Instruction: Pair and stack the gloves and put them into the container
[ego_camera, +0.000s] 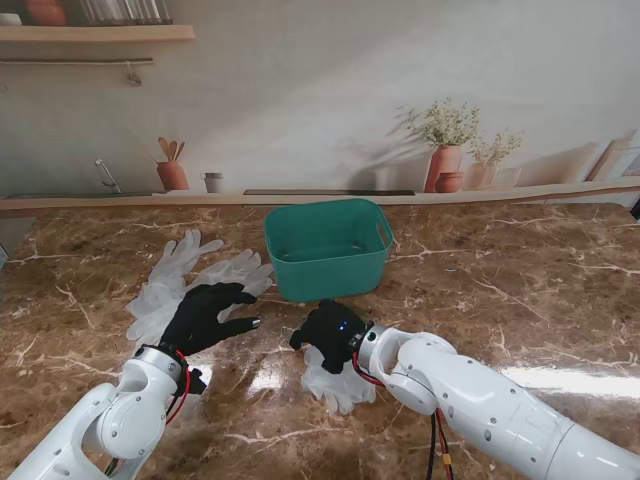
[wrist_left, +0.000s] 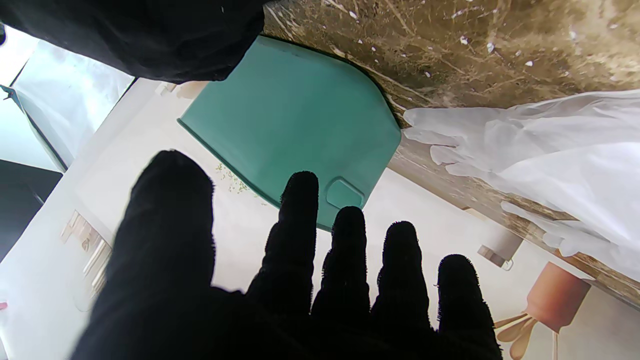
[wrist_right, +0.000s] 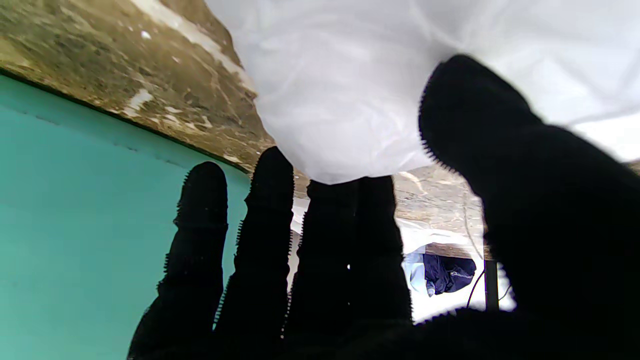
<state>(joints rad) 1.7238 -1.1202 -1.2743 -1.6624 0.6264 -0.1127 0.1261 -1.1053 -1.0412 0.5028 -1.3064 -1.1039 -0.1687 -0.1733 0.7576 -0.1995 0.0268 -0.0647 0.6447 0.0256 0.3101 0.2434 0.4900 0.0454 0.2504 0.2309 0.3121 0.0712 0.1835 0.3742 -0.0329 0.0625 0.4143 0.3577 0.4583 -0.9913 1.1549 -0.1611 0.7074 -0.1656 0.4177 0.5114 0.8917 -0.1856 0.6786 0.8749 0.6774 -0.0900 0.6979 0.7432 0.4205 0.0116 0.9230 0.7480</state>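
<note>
On the marble worktop (ego_camera: 520, 300) the green container (ego_camera: 329, 247) sits just beyond both hands. The white gloves (ego_camera: 190, 275) lie left; one glove (ego_camera: 338, 385) is under the right hand (ego_camera: 325, 335), seemingly pressing, not pinching. The left hand (ego_camera: 205, 315) is spread, empty. Best gather cuffs flat before lifting.

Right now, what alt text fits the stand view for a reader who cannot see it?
Two black robot hands work on a marble table: the left hand spread over white gloves, the right hand on another glove. A green bin stands beyond them.
</note>
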